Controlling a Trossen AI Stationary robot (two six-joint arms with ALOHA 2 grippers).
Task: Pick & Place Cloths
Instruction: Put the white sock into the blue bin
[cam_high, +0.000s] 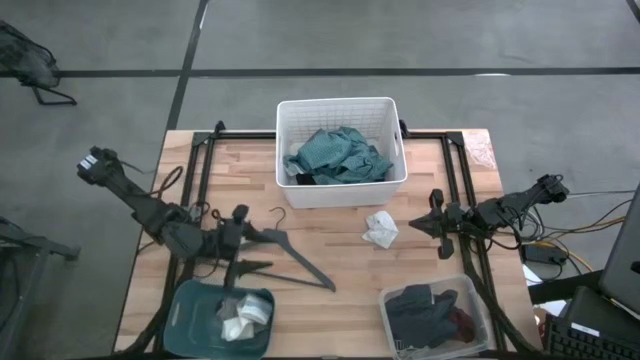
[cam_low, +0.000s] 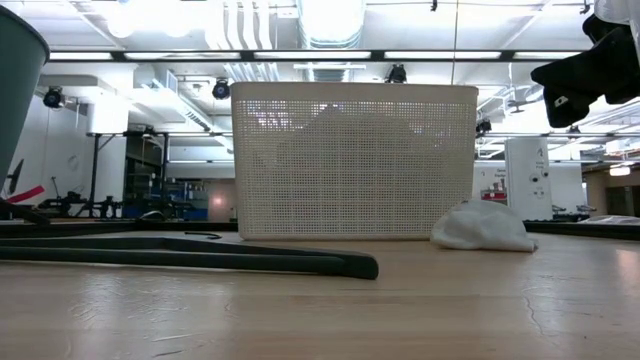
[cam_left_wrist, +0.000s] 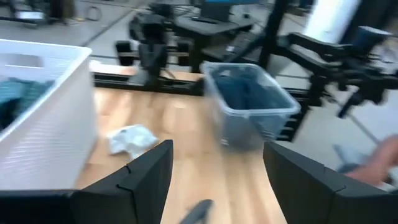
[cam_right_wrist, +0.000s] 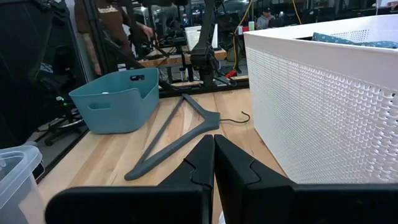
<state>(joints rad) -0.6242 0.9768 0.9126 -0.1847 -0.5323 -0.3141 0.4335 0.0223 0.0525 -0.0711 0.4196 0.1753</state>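
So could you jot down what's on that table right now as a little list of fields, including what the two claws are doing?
white basket: back middle, holds a teal cloth
white cloth: loose on the table, in front of the basket
hanger: flat on the table, front left
teal bin: front left, pale cloths inside
clear bin: front right, dark cloths inside
left claw: open, empty, by the hanger
right claw: shut, empty, right of the white cloth

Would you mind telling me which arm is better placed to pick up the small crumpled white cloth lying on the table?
Probably the right. Its hand sits just beside the small crumpled white cloth, though shut; the left hand, open, is farther off by the dark grey hanger.
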